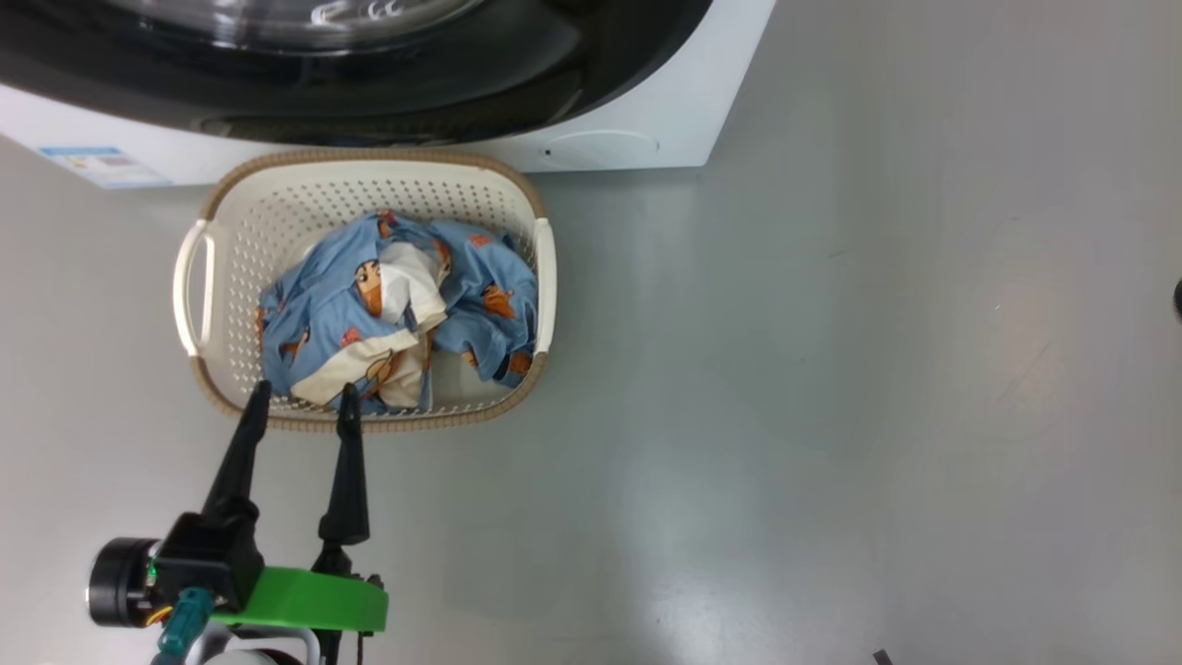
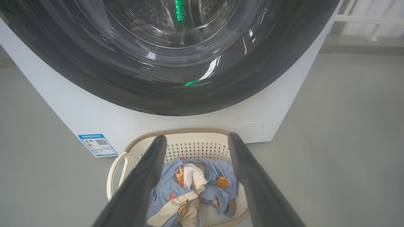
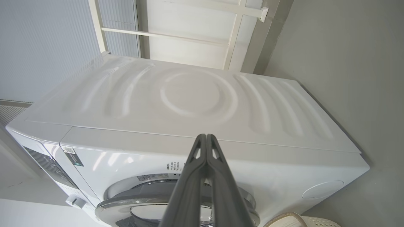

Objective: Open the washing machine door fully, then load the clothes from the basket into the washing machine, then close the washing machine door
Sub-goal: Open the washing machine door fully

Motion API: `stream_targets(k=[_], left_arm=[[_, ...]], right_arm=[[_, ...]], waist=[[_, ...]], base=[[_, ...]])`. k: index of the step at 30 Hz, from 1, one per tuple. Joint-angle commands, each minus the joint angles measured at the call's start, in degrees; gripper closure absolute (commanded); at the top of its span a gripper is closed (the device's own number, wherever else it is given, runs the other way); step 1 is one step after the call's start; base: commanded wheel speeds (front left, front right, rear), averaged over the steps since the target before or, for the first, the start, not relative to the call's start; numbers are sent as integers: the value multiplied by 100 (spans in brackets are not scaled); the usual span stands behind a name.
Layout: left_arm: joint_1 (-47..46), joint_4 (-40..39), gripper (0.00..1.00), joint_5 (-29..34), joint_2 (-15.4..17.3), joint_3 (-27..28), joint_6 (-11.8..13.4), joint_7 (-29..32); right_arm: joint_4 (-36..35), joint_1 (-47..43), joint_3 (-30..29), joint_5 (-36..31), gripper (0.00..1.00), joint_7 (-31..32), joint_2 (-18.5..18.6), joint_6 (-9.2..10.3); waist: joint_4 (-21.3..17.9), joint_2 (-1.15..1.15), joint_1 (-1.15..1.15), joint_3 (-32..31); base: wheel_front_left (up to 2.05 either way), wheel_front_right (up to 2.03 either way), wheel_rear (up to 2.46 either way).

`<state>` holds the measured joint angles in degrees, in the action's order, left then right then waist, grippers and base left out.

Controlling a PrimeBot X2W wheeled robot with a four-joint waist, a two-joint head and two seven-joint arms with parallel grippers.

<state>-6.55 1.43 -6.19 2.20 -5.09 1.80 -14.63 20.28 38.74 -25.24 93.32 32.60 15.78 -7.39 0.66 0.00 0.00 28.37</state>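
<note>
The washing machine stands at the top of the head view, and its glossy black washing machine door stands slightly ajar from the front. The cream basket sits on the floor just before it, holding the light-blue printed clothes. My left gripper is open, its fingertips over the basket's near rim and apart from the fabric. In the left wrist view the left gripper frames the clothes, the basket and the door. My right gripper is shut and empty, aimed at the washing machine.
Bare grey floor spreads to the right of the basket. A blue label and a round cover mark the machine's lower front. A white frame stands behind the machine. A small dark object sits at the right edge.
</note>
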Motion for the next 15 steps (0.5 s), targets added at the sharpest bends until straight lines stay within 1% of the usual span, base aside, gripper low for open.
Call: stream_targets(k=[1, 9, 15], left_arm=[[-93, -133, 0, 39, 68, 128, 44, -37], [-119, -71, 0, -57, 68, -41, 138, -37], [-181, -99, 0, -143, 68, -158, 214, -37]], right_arm=[[-223, 131, 107, -105, 100, 82, 160, -10], [-333, 705, 254, -295, 100, 240, 325, -10], [-360, 1106, 505, -438, 100, 326, 470, -10]], waist=[[116, 0, 0, 97], [379, 0, 0, 182], [651, 0, 0, 292]], base=[[0, 0, 0], [0, 0, 0], [0, 0, 0]])
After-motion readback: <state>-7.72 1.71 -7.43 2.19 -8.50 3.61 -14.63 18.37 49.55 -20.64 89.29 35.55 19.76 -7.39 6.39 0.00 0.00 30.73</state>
